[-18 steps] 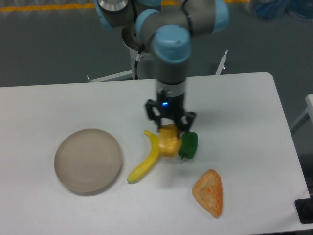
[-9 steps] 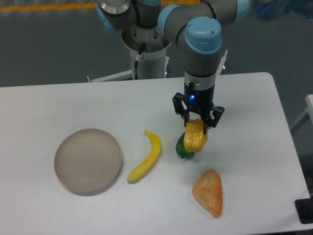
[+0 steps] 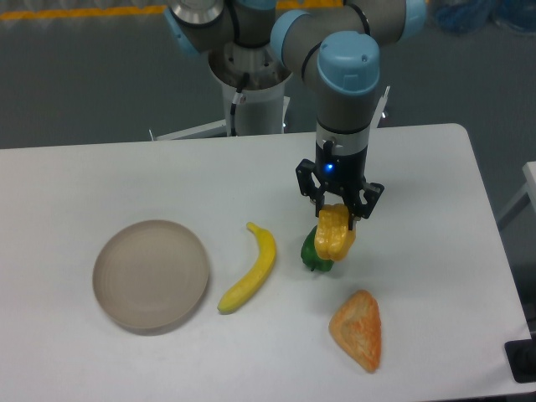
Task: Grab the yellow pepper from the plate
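My gripper [image 3: 337,213] is shut on the yellow pepper [image 3: 336,234], a small blocky yellow-orange pepper. It hangs from the fingers above the white table, right of centre, just in front of the green pepper [image 3: 311,252]. The round beige-tan plate [image 3: 151,274] lies on the table far to the left with nothing on it.
A long yellow banana [image 3: 250,268] lies between the plate and the green pepper. An orange triangular piece of food [image 3: 358,329] lies near the front right. The table's right edge [image 3: 494,243] is beyond the gripper. The arm's base [image 3: 251,92] stands at the back.
A second ago the gripper held the yellow pepper by the banana's top end; it carried it to the right, past the green pepper. It has stayed still for the last half second.
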You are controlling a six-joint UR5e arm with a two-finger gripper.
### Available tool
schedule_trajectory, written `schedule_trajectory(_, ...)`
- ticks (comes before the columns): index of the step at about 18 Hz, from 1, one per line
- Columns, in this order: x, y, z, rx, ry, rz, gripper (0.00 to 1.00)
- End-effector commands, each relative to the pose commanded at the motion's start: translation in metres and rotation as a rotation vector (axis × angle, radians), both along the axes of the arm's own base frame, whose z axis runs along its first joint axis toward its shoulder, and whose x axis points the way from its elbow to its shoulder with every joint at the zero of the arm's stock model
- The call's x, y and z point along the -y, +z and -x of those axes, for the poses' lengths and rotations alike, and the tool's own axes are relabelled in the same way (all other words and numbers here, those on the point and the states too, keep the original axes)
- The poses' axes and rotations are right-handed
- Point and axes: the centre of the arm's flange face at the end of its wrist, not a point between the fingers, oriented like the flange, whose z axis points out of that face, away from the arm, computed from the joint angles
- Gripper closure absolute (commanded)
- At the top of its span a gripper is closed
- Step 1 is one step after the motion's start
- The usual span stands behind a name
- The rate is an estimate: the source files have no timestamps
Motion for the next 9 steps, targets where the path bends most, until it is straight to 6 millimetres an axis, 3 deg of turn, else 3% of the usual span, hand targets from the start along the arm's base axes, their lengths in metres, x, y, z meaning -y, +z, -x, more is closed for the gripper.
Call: schedule_trajectory(9, 0.0012, 0.0045, 0.0043, -0.003, 0.005, -0.008, 0.62)
